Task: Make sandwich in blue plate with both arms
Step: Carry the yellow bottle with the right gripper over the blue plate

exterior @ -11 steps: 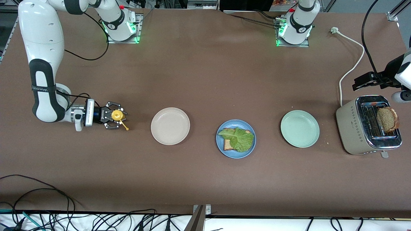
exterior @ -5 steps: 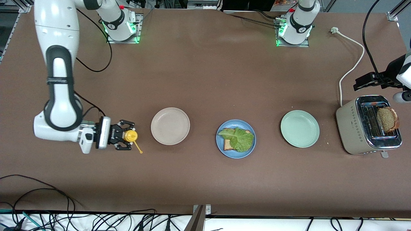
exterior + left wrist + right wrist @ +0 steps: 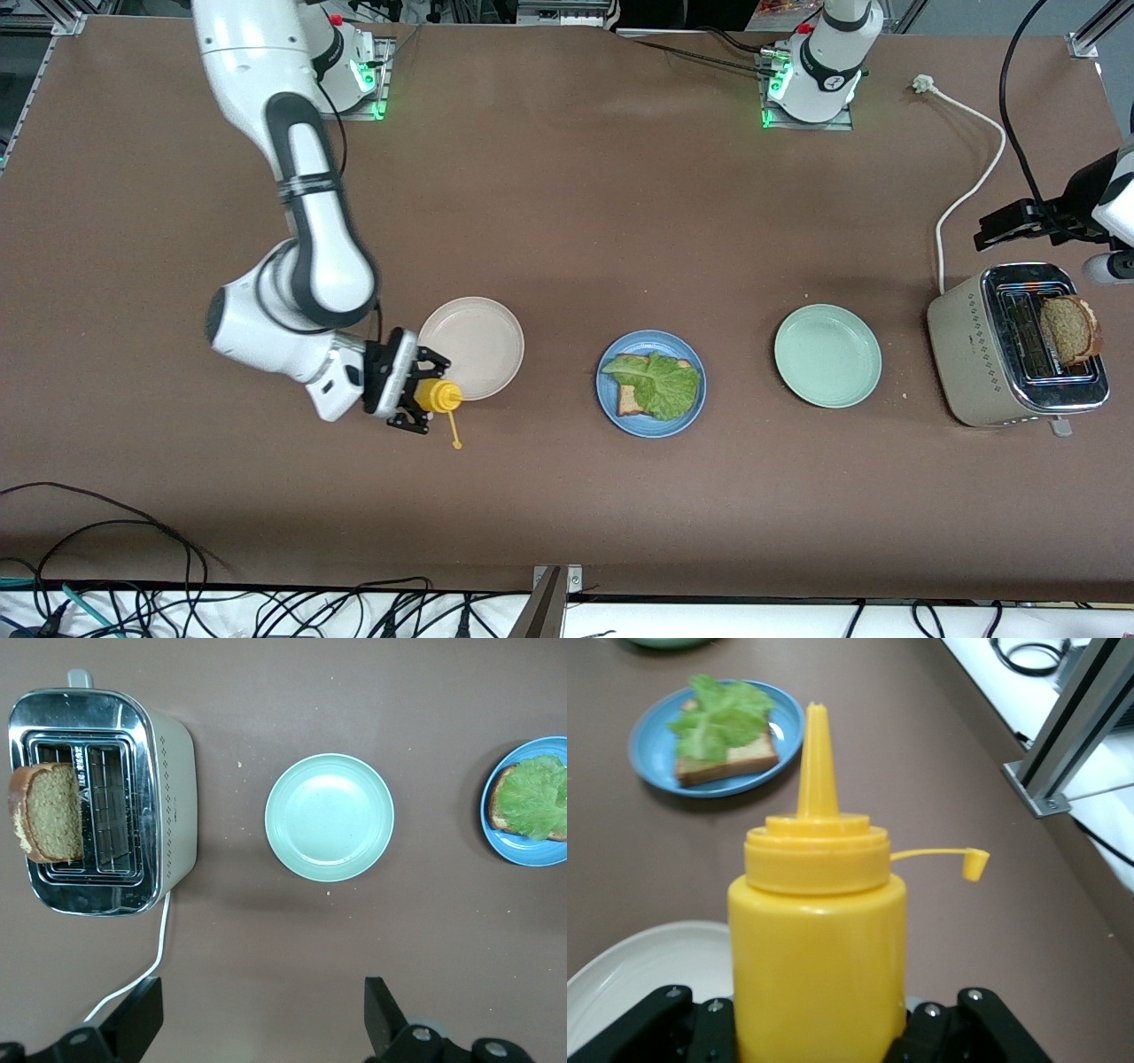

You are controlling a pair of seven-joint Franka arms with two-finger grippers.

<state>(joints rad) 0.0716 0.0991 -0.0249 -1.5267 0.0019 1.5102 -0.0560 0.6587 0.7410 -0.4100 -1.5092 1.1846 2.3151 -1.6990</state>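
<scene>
One slice of brown bread [image 3: 631,390] lies on the blue plate [image 3: 651,424] at the middle of the table, and a ruffled lettuce leaf [image 3: 660,383] covers most of it, so I see only its crust corners and edge. In the left wrist view the blue plate is cut off at the frame's edge.

A second slice [image 3: 1069,329] stands up out of the toaster [image 3: 992,354] at the left arm's end of the table; its lower part is hidden in the slot. I see the white toaster cord [image 3: 966,190] running off toward the arm bases.

My right gripper [image 3: 423,400] is clamped on a yellow squeeze bottle [image 3: 438,395], held over the edge of the cream plate [image 3: 470,347]; the bottle's cap [image 3: 456,443] dangles open on its strap. In the right wrist view the bottle stands in the middle of the frame and blocks much of the cream plate.

My left gripper [image 3: 264,1014] hangs with its fingers spread wide and empty, high above the table between the toaster and the mint-green plate [image 3: 827,355]. In the front view that arm is mostly cut off at the frame's edge.
</scene>
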